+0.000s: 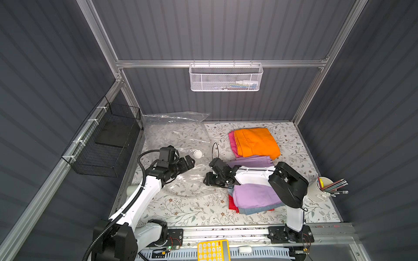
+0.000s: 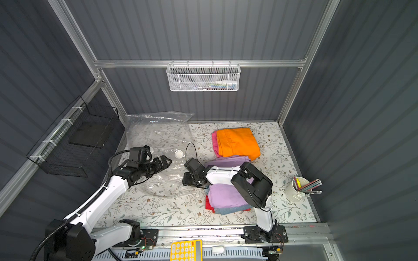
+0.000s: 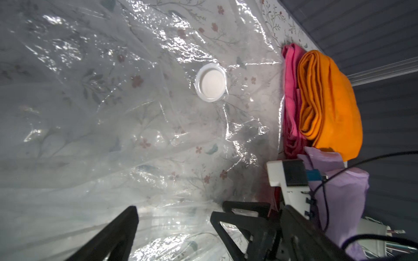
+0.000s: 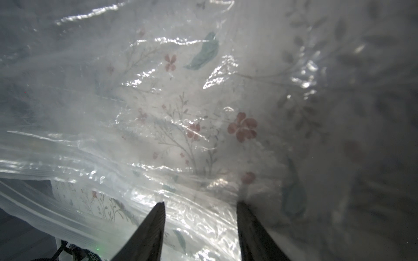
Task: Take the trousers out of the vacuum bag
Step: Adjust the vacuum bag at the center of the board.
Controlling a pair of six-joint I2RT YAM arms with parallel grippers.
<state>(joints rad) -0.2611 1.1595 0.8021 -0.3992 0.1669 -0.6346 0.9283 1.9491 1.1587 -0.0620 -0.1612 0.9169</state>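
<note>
Top views first. Your clear, crinkly plastic vacuum bag (image 1: 174,135) lies flat on the left rear of the floral-print table cover (image 1: 203,214). Its far edge curls up the back wall, and the round white valve cap (image 1: 198,154) faces up. In both top views all the trousers are outside it, over on the right side. The folded orange trousers (image 1: 256,142) sit on the hot pink trousers (image 1: 232,141) at the back. Nearer the front, the lilac trousers (image 1: 253,195) lie on the light blue denim trousers (image 1: 257,210), which lie on the red trousers (image 1: 231,204). Your right arm stretches across the lilac pair. The left gripper (image 1: 189,161) hangs over the bag just beside the cap, and the right gripper (image 1: 207,179) is at the bag's right edge.

Left wrist view: the left gripper (image 3: 174,214) is spread wide and holds nothing. The plastic and the cap (image 3: 211,82) are beyond it, with the pink and orange folds just past the bag's edge.

Right wrist view: the right gripper (image 4: 200,205) has its fingers (image 4: 151,228) apart, and the bag's film (image 4: 181,113) and zip strip run across the gap. Can't tell whether they touch it.
</note>
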